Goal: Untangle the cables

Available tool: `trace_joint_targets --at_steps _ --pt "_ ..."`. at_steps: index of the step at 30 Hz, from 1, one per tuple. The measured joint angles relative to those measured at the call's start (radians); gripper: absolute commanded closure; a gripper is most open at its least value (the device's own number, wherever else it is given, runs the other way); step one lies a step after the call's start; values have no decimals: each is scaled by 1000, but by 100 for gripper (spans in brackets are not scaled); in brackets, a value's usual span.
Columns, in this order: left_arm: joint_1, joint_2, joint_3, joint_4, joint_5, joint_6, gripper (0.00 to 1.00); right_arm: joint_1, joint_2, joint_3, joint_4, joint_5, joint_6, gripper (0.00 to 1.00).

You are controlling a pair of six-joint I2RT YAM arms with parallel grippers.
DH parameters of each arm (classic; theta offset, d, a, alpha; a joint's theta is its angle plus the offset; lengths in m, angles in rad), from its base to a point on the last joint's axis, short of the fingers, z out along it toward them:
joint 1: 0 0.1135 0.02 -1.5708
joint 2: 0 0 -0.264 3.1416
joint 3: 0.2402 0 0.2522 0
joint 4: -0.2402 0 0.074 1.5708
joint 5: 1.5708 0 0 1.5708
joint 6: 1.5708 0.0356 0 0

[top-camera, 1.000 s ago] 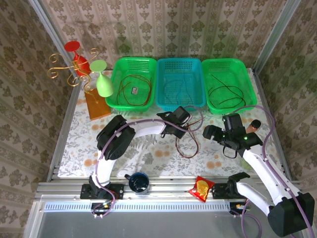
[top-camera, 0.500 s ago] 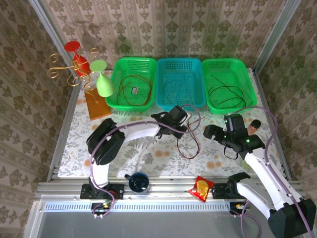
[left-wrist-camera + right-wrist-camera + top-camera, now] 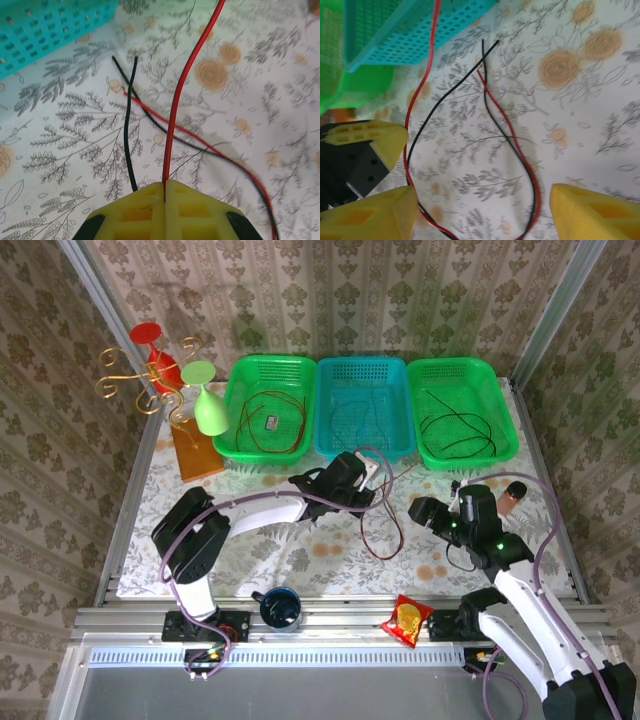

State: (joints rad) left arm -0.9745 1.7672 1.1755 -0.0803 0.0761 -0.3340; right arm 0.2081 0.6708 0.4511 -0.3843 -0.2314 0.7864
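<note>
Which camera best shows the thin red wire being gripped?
The left wrist view: the thin red wire enters the left gripper, pinched shut. The top view gives a faint loop; the right wrist view, its curve.

Left arm: rises from its base at lower left, bends at the elbow at mid-left, and its forearm runs rightward to frame centre. Left gripper: in the left wrist view its yellow fingers meet at bottom centre, pressed together on a red cable. Right arm: climbs from lower right toward centre right, with the wrist turned left. Right gripper: in the right wrist view its fingers sit in the two bottom corners, spread wide apart and gripping nothing.
</note>
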Motion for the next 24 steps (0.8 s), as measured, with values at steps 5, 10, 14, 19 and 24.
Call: trace_joint_targets --at_steps 5,10,14,19,24 --pt "22 -36 0 43 31 -27 100 -26 -86 -92 127 -63 152 40" --pt "34 -69 0 54 37 -40 100 -55 -126 -203 273 -108 314 41" --pt "34 -87 0 64 49 -41 100 -62 -90 -249 352 -139 422 24" --pt "26 -87 4 58 60 -40 100 -61 -21 -245 440 -182 492 14" --pt "-3 -87 43 49 66 -40 100 -69 97 -183 483 -238 529 14"
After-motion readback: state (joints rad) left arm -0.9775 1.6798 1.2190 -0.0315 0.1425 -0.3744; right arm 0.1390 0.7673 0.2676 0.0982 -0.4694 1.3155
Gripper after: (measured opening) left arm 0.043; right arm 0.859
